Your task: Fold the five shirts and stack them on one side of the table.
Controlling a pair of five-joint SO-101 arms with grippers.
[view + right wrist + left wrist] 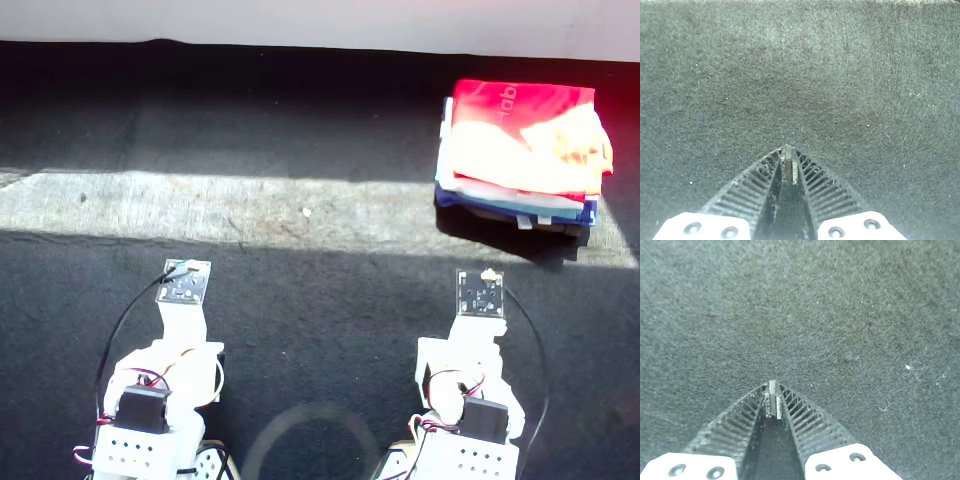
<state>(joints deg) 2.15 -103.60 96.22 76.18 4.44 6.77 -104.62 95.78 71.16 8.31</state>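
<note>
A stack of folded shirts (522,155) sits at the far right of the table, a red shirt with a pale print on top and white and blue layers under it. Both arms rest folded back at the near edge, far from the stack. My left gripper (772,399) is shut, its tips meeting over bare dark cloth, with nothing held. My right gripper (788,164) is likewise shut and empty over the same dark surface. From above, the left arm (183,290) sits at the near left and the right arm (479,295) at the near right.
The table is covered in dark felt (320,310). A bright band of sunlight (220,205) crosses it from the left edge to the stack. A pale wall edge (320,20) runs along the far side.
</note>
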